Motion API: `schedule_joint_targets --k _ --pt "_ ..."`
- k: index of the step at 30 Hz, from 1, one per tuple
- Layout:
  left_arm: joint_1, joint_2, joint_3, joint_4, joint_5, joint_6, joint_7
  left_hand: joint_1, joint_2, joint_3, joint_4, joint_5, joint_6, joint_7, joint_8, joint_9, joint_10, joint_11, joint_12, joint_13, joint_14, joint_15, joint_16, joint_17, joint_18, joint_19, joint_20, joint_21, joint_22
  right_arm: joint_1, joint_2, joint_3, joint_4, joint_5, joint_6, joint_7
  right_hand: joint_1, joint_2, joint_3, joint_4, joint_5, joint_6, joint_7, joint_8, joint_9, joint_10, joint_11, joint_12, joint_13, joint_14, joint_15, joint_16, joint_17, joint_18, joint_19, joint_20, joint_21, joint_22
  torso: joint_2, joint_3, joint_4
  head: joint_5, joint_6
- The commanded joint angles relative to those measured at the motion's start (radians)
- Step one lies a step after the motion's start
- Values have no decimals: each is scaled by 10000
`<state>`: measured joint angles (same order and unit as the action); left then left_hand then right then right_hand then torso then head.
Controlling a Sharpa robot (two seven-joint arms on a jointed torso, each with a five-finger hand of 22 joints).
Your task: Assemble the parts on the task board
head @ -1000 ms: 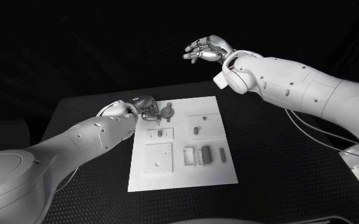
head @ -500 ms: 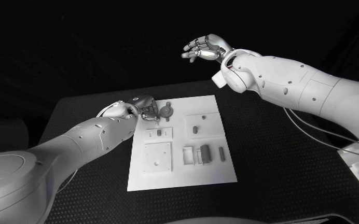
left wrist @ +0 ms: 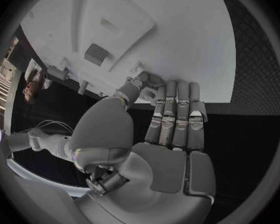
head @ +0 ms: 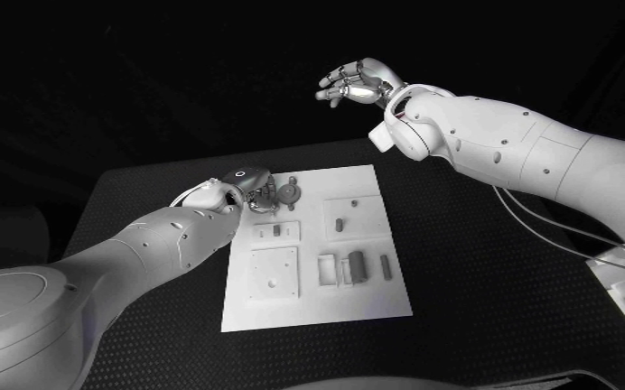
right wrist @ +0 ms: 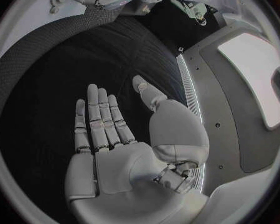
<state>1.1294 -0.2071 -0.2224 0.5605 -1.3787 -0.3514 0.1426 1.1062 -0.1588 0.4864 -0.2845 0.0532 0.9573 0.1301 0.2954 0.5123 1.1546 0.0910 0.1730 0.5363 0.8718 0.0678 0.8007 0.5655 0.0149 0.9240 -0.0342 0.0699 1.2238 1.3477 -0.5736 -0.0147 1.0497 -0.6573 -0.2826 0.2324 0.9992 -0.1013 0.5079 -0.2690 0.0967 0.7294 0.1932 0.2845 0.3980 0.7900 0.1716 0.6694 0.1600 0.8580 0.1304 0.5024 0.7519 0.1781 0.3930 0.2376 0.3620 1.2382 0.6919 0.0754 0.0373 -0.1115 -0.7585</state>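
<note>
While the white task board (head: 317, 246) lies flat in the middle of the black table (head: 495, 273), the left hand (head: 250, 190) is set at the board's far left corner. The board is a smooth, thin plate with straight sides, and the table under it has a rough, dotted skin. A small round part (head: 289, 193) with a hole in its middle is seen at that far left corner, just beside the left hand's shiny silver fingers. In the left wrist view the fingers (left wrist: 177, 117) are laid out straight and close together, with their tips at the board's edge, and the thumb tip (left wrist: 135, 84) is pressed near a small knob there; whether the round part is truly pinched cannot be told. More small parts are kept on the board: a flat square plate (head: 275, 273) with little holes at the near left, a smaller square (head: 277, 231) just beyond it, a plate with two short round pegs at the far right, and a few upright blocks (head: 354, 269) at the near right. The right hand (head: 357, 84) is held high over the far side of the table, well apart from the board. Its fingers (right wrist: 100, 119) are spread open and nothing is held in them.
</note>
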Motion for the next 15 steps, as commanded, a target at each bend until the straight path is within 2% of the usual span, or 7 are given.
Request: schedule_joint_targets --k 1,8,15 --pt "-322 44 -121 62 -578 820 -185 101 26 -18 -17 -26 53 25 48 6 -54 -5 -8 50 57 -26 34 15 -48 97 6 -10 20 1 4 9 11 -22 106 69 -32 38 -3 81 -15 -84 409 44 -14 -32 -8 68 -15 76 -10 -38 -11 -159 28 -2 -46 19 5 8 -2 -6 24" --pt "-342 36 -121 9 -586 980 -169 134 101 40 -13 -20 28 60 15 -10 -100 1 -19 189 61 -32 35 16 -51 103 0 -16 21 1 4 9 2 -22 100 68 -35 38 -4 83 -14 -84 409 45 -16 -33 -8 69 -18 75 -10 -38 -13 -159 27 -2 -52 23 4 7 -5 -10 20" --pt "-361 -30 -121 -1 -601 1110 -105 385 459 589 39 14 242 -6 42 -40 37 -76 -5 520 130 -70 58 19 -72 162 -29 -6 36 1 -14 9 10 -19 100 69 -38 39 -5 86 -14 -83 409 47 -17 -32 -8 71 -20 75 -10 -38 -13 -160 27 -2 -56 27 2 1 2 -3 40"
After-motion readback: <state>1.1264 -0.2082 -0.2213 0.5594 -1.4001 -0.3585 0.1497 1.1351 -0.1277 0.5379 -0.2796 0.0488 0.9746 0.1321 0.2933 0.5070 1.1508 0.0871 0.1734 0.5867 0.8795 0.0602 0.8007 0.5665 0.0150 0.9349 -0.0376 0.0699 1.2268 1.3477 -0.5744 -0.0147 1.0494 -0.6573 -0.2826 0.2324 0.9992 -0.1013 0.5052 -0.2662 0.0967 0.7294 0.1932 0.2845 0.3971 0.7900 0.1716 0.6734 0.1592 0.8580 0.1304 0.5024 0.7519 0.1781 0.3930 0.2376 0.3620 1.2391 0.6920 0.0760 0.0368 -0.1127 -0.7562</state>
